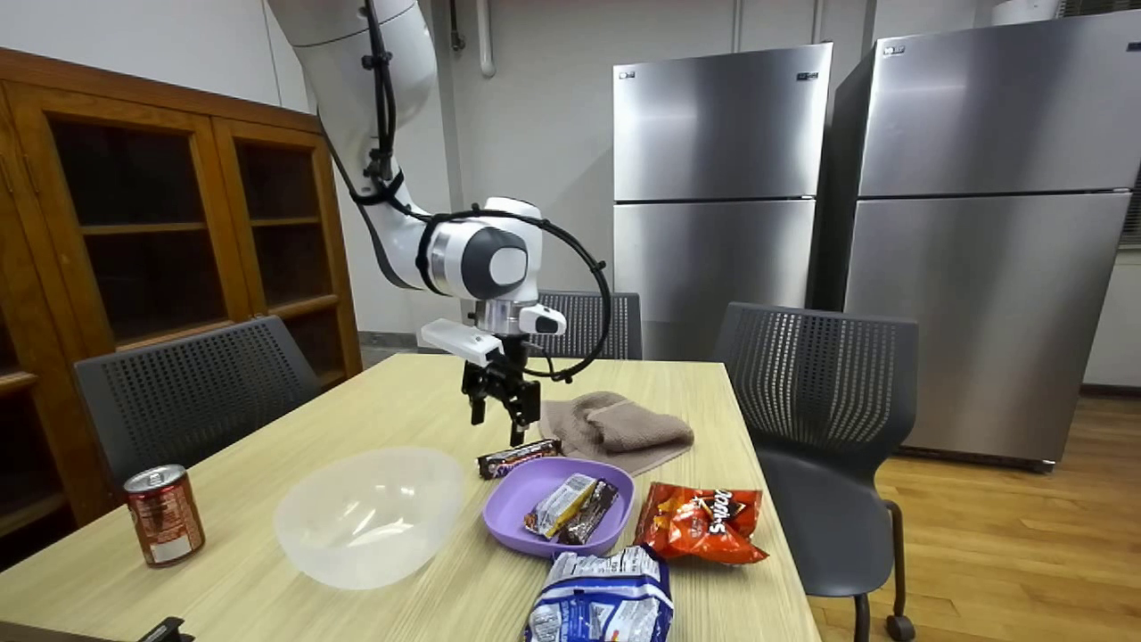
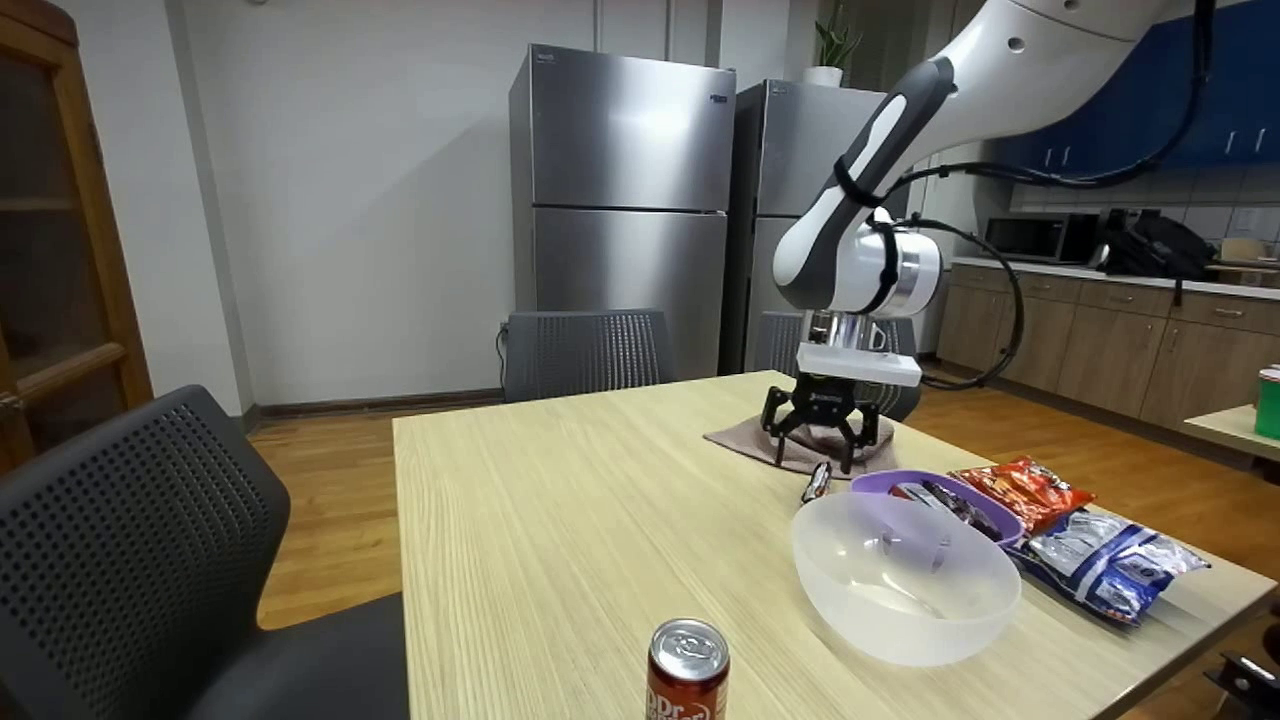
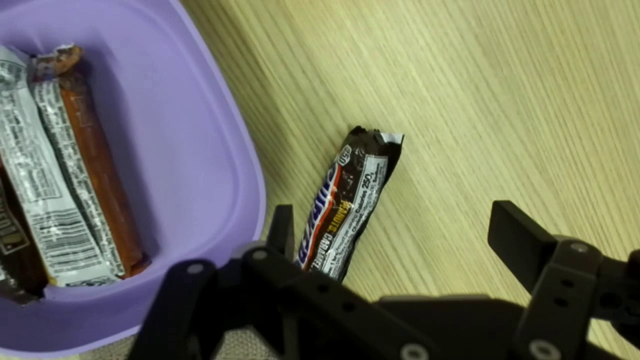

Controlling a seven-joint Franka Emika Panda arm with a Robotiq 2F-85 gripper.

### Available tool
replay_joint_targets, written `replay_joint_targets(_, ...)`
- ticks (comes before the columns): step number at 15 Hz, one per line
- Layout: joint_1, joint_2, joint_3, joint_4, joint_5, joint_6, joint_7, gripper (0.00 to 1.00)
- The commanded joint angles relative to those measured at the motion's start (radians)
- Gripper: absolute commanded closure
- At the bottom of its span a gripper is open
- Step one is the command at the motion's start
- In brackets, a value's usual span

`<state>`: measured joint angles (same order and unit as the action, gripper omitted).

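Between the fingers (image 3: 522, 242) of the gripper (image 2: 813, 458), which were spread wide apart, nothing was gripped. Below the fingers, a brown-wrapped candy bar (image 3: 347, 205) was laid on the table (image 2: 560, 520); in the wrist view it was framed between them, nearer to one finger than to the other, and its lower end was hidden by the gripper. Past that nearer finger, a purple dish (image 3: 180, 160) was set just beside the bar, with several wrapped bars (image 3: 45, 195) held in it. Close to the fingers as well, a brown towel (image 1: 615, 428) was bunched on the table. Farther out from the fingers, beyond the dish, a red snack bag (image 1: 700, 522) and a blue-and-silver bag (image 1: 606, 597) were placed side by side. Away from the fingers, too, a translucent bowl (image 1: 365, 522) was set near the dish. Well apart from them, a red can (image 1: 167, 517) was stood upright. Farthest from the fingers, dark chairs (image 1: 820, 383) were seen around the table and steel refrigerators (image 1: 713, 134) beyond it.
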<state>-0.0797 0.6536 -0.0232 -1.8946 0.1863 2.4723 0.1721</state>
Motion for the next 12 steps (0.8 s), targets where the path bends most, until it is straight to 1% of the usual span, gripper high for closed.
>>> replay_joint_targets(1,-0.008,0.024,0.015,0.023,0.018,-0.041,-0.024,0.0)
replay_joint_targets(8,-0.005,0.06,0.025,0.013,0.022,0.02,-0.026,0.0)
replay_joint_targets(12,0.008,0.075,0.012,0.014,0.018,0.036,0.011,0.0)
